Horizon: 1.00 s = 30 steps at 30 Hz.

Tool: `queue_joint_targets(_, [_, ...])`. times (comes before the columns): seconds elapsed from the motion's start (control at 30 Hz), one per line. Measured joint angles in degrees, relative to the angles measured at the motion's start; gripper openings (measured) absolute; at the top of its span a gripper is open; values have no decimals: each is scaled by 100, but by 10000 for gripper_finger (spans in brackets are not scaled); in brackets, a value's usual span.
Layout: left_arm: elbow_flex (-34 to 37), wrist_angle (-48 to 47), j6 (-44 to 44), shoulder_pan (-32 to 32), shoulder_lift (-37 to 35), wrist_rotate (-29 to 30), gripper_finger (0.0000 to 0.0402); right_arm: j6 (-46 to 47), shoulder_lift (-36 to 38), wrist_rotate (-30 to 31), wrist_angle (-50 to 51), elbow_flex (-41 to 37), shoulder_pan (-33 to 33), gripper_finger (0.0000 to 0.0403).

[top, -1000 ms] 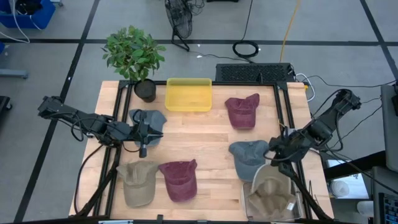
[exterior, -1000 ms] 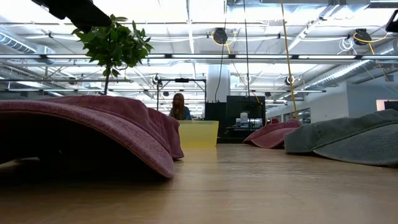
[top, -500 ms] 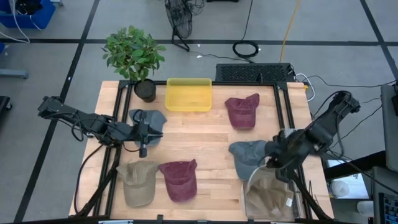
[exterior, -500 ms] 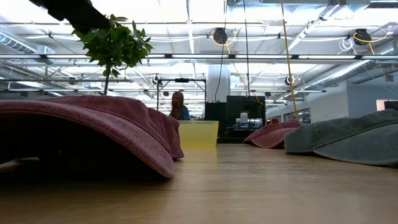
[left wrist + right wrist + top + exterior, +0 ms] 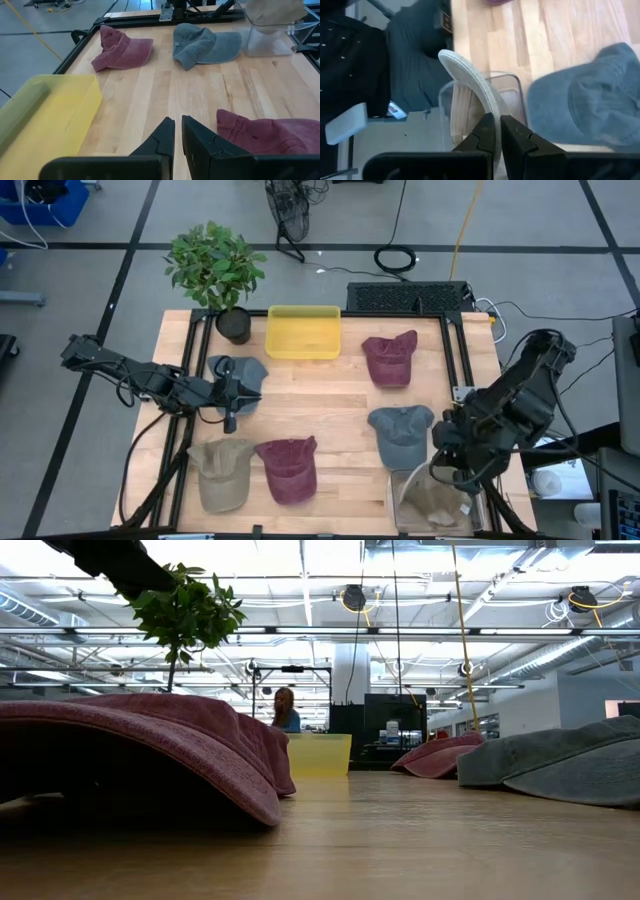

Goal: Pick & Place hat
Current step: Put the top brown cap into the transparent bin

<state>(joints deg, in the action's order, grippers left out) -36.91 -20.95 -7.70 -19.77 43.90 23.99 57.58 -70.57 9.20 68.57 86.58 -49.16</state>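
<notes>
My right gripper (image 5: 441, 467) hangs over a clear bin (image 5: 398, 505) at the table's near right corner, shut on a tan hat (image 5: 436, 500). My left gripper (image 5: 231, 417) waits at the table's left, above a blue-grey hat (image 5: 246, 369), shut with nothing between its fingers (image 5: 165, 137). On the wood lie a grey hat (image 5: 401, 433), a maroon hat (image 5: 389, 358) at the far right, a second maroon hat (image 5: 287, 469) and an olive hat (image 5: 220, 474) near the front edge. My right gripper pinches the tan hat's brim (image 5: 481, 102) between its two fingers, coming from above and slanting down. The brim curves away past the fingertips. The crown (image 5: 438, 502) hangs below, over or inside the clear bin (image 5: 512, 82); whether it touches the bin I cannot tell.
A yellow bin (image 5: 303, 331) and a potted plant (image 5: 216, 268) stand at the far edge. Black frame rails border the table. Bare wood lies in the middle between the hats. A person shows far behind the table in the low view (image 5: 285, 710).
My right gripper has risen and gone toward the table's near edge, staying shut on the tan hat. The hat, spread flat across the clear bin before, has been drawn up by its brim and now hangs narrower over the bin.
</notes>
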Motion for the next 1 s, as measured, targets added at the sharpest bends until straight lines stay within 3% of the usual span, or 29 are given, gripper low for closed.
queue_joint_targets(0.2, [0,2,2,-2,0,0,42,47,-237,109,207,7,-51,8])
queue_joint_targets(0.4, [0,3,1,-2,0,0,42,730,-1,65,1273,2,-2,9])
queue_joint_targets(0.8, [0,15,153,0,0,2,42,1297,342,136,965,-74,58,23])
queue_joint_targets(1.0, [0,15,151,2,0,3,42,1308,222,-378,1026,-260,184,7])
